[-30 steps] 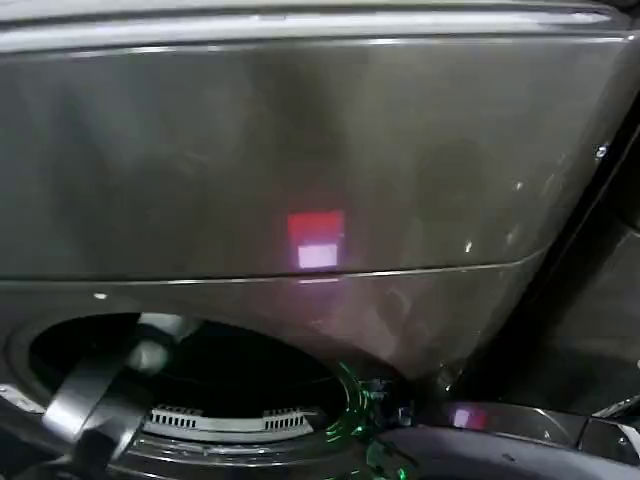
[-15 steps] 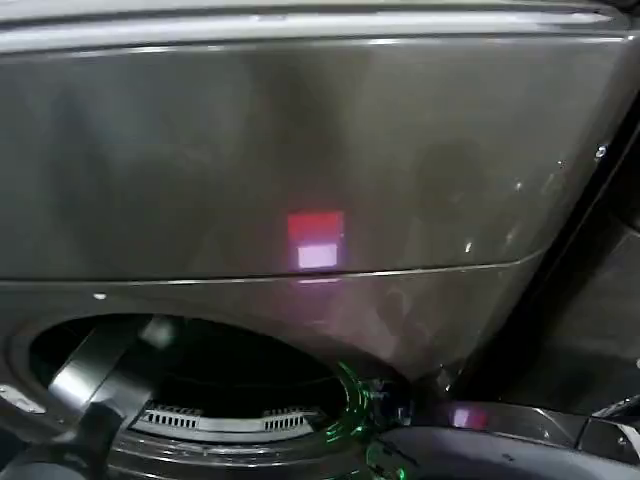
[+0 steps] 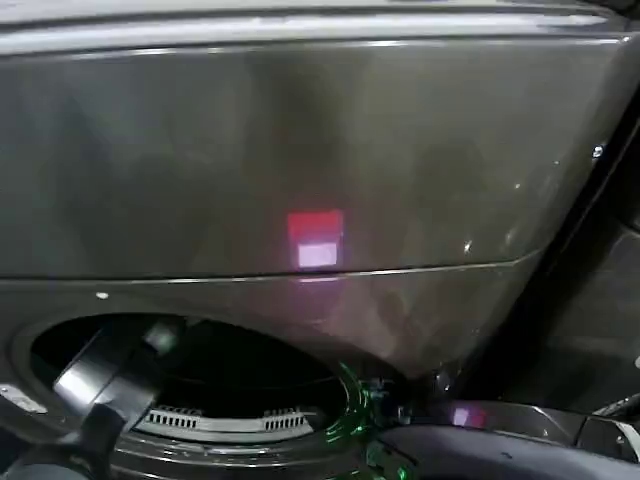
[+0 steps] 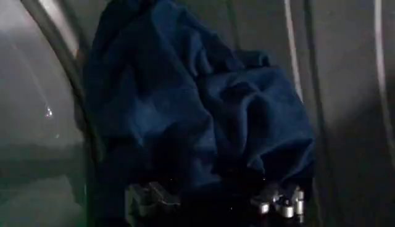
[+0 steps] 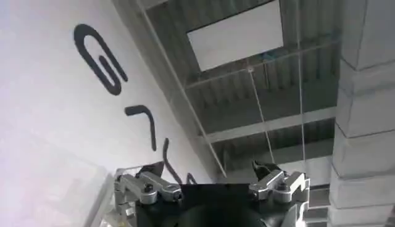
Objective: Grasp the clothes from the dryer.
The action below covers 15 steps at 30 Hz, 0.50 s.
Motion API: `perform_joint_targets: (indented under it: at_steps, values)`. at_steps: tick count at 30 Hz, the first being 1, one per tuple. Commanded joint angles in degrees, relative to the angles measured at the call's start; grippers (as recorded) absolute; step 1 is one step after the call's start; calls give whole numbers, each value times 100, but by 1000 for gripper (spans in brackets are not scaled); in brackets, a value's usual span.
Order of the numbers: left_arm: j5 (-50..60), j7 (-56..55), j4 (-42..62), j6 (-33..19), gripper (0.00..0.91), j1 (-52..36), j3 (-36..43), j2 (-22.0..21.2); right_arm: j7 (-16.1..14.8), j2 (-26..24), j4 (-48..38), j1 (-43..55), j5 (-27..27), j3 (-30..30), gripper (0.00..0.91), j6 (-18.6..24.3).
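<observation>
Inside the drum, seen from the left wrist, the clothes (image 4: 197, 117) lie as a navy heap against the curved metal wall, with bare drum showing to either side of the heap. The left pincer (image 4: 215, 200) sits right at the near edge of the fabric, its two fingers (image 4: 281, 200) spread wide with the cloth's lower folds between them, not yet closed on it. In the head view the dryer (image 3: 320, 150) fills the front, its panel with the red-pink light (image 3: 316, 238) above the round mouth (image 3: 200, 360); the left arm (image 3: 105, 380) passes through the mouth's left side, leaving the rest of the opening free. Compared with half a second ago, the arm has shifted slightly to the right within the mouth. The right pincer (image 5: 210, 185) is raised away from the machine, fingers apart and empty, facing a white wall and the ceiling.
</observation>
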Motion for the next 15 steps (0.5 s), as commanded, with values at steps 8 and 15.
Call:
perform_joint_targets:
  at_steps: [8, 15]
  values:
    - [-188, 67, -2, -7, 0, 124, -146, -9, 9, 36, 13, 35, -17, -30, 907, 3]
    - [-1079, -676, -820, 398, 0, 555, -1009, 6, 19, 31, 73, 97, -26, -118, 907, 1]
